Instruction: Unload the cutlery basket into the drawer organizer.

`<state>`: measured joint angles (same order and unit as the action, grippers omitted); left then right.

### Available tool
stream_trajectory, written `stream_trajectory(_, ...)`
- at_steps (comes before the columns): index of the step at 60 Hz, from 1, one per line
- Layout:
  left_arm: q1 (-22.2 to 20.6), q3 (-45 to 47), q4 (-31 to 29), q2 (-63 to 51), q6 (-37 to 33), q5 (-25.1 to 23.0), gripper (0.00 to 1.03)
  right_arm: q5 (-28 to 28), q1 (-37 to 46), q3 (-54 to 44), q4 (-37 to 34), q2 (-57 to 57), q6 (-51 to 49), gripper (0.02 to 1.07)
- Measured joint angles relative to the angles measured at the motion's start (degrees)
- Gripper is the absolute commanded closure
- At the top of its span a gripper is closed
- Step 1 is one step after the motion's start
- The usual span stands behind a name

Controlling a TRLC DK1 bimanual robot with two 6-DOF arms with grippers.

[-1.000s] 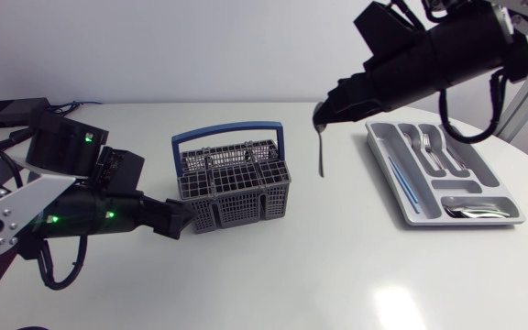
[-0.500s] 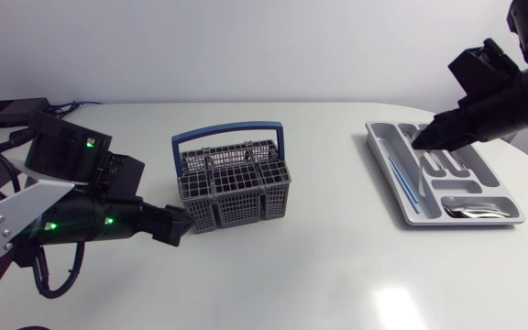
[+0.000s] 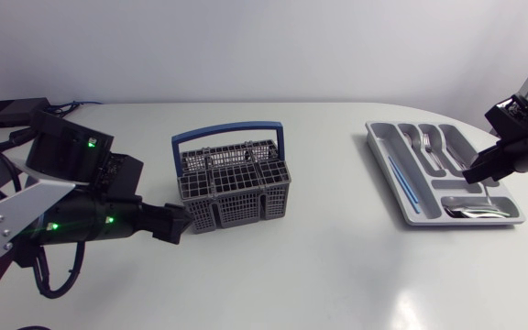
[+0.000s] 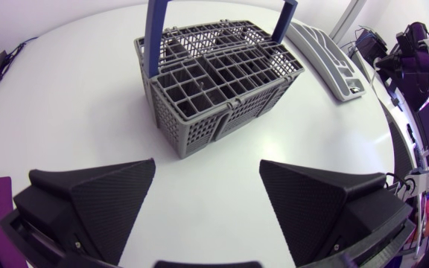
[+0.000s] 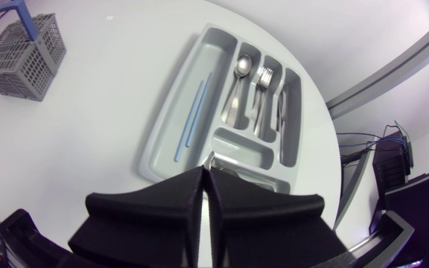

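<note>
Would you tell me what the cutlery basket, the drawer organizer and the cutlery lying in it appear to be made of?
Cutlery basket: likely moulded plastic, a matte grey open grid with a blue handle. Drawer organizer: probably plastic too, smooth light grey with a soft sheen and rounded dividers. Spoon and fork: seemingly polished metal, bright and reflective.

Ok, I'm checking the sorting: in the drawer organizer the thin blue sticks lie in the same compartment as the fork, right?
Not quite. In the drawer organizer the two thin blue sticks lie alone in the long outer compartment, and the fork lies two compartments over. The right wrist view shows it.
</note>
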<state>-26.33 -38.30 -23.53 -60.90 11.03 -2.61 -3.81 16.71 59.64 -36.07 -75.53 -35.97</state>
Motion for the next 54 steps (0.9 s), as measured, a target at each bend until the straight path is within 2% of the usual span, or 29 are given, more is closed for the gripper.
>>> stream_trajectory(9, 0.00, -0.04, -0.04, 0.00, 0.98, 0.20, 0.05, 1.75, 4.63, -2.03, 8.50, -5.11, -4.52, 1.01)
stream_trajectory(23, 0.00, -0.72, -0.68, 0.00, 1.25, 0.63, 0.05, 2.25, 10.27, -2.30, 16.76, -13.88, -9.57, 1.01)
stream_trajectory(54, 0.02, -0.72, -1.99, 0.02, 2.54, 1.64, 0.05, 4.13, 11.10, -8.09, 32.13, -19.89, -15.65, 0.99)
